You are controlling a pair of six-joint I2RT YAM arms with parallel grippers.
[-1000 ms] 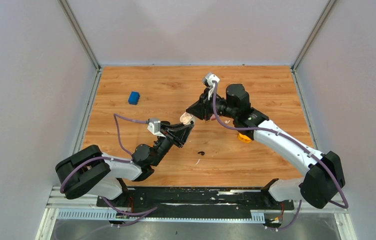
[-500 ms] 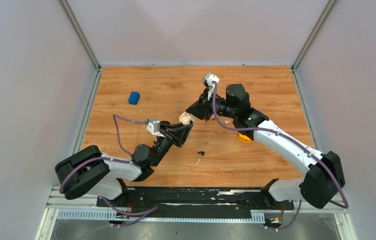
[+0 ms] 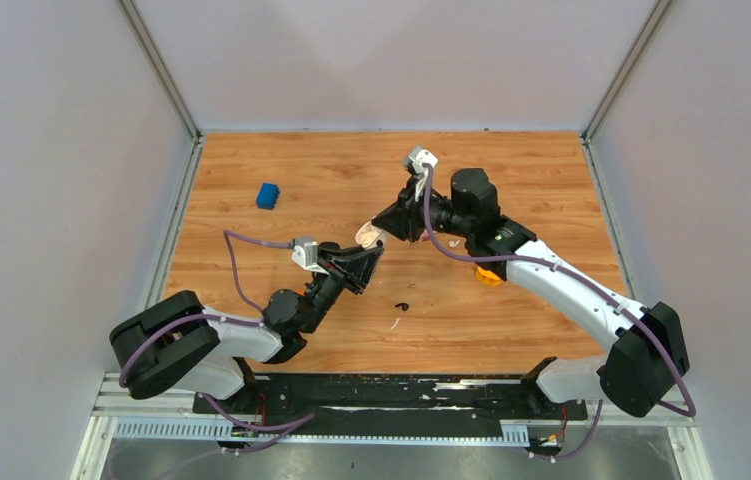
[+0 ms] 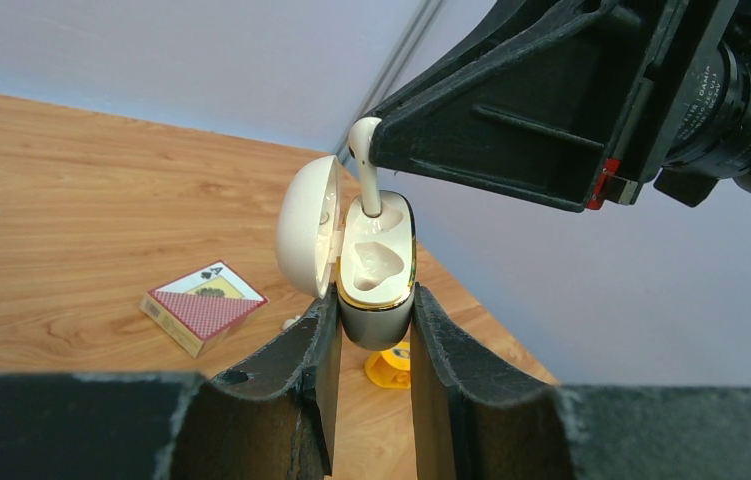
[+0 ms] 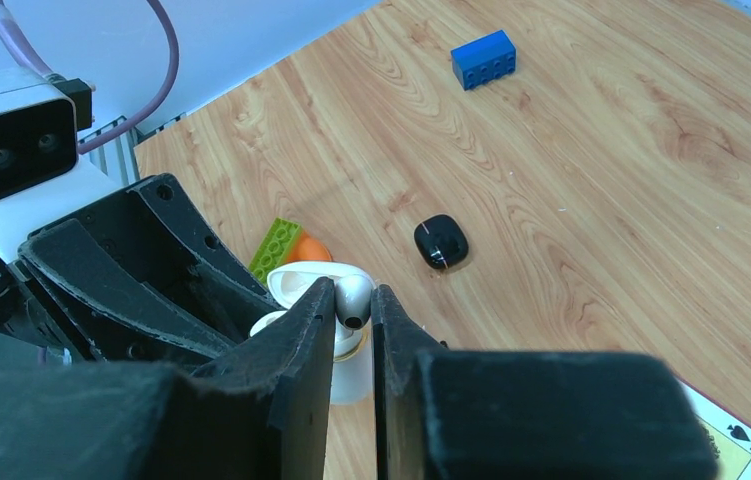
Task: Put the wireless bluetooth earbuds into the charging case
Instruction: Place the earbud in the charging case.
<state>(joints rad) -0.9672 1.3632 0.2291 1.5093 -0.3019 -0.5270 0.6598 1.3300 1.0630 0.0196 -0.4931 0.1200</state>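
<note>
My left end effector [image 4: 373, 310] is clenched on the lower body of the white charging case [image 4: 378, 275]. It holds the case upright above the counter [image 3: 551, 180], with the lid [image 4: 306, 240] swung open to the left. Straight above the case is a white earbud [image 4: 364, 165], pinched by its head in my right end effector [image 5: 353, 305], which is grasping it tightly. The bud's long stem points down along the case's upright axis and into the farther of the two pockets. The coming push should therefore run down that same line, with the right arm driving and the left only bracing.

The left wrist view gives the relation plainly. The stem's tip is inside the pocket mouth, the head is well proud of the gold rim, and the nearer pocket is empty. How deep the stem sits I cannot quite tell, since the pocket wall hides its tip.

The right wrist view shows only the bud's rounded head between my fingers, and most of the case is hidden beneath them. It does show a black rounded piece [image 5: 441, 242] lying apart on the counter to the right. From overhead the two end effectors meet mid-counter, too small to judge the fit.
</note>
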